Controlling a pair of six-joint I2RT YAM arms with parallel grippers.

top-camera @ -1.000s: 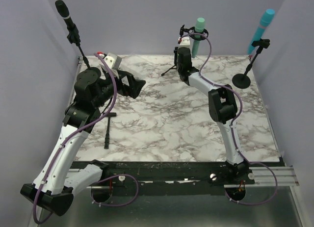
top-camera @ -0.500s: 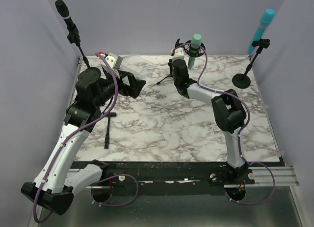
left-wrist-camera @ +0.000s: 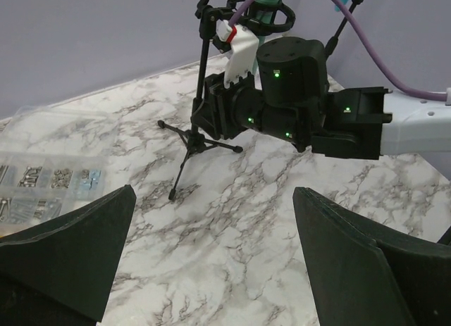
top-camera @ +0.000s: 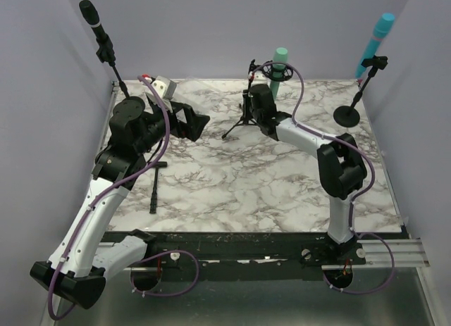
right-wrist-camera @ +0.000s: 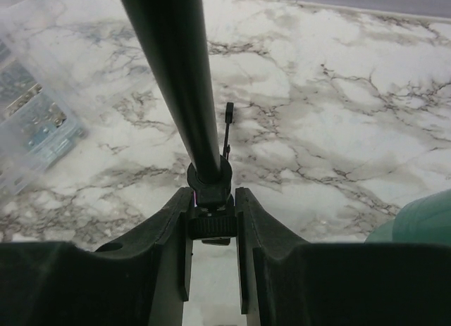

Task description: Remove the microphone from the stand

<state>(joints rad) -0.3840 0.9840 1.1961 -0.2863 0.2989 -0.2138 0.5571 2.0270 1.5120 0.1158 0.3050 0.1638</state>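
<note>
A mint-green microphone [top-camera: 280,61] sits in a black clip on a small tripod stand [top-camera: 242,120] at the back middle of the marble table. My right gripper [top-camera: 249,105] is shut on the stand's pole; in the right wrist view the pads [right-wrist-camera: 182,220] clamp a knurled collar on the stand [right-wrist-camera: 176,72], at my right gripper [right-wrist-camera: 211,203]. The microphone shows at the lower right edge [right-wrist-camera: 423,220]. My left gripper [top-camera: 199,122] is open and empty, apart from the stand. In the left wrist view [left-wrist-camera: 215,199] it faces the stand [left-wrist-camera: 201,79].
A black microphone [top-camera: 92,16] on a tall stand is at the back left. A cyan microphone [top-camera: 378,34] on a round-base stand [top-camera: 347,115] is at the back right. A clear box of screws [left-wrist-camera: 42,178] lies by the back left. A black rod [top-camera: 155,189] lies on the table.
My right gripper has drawn the stand and green microphone left and toward the near side, and its elbow has swung right. The left arm has not moved.
</note>
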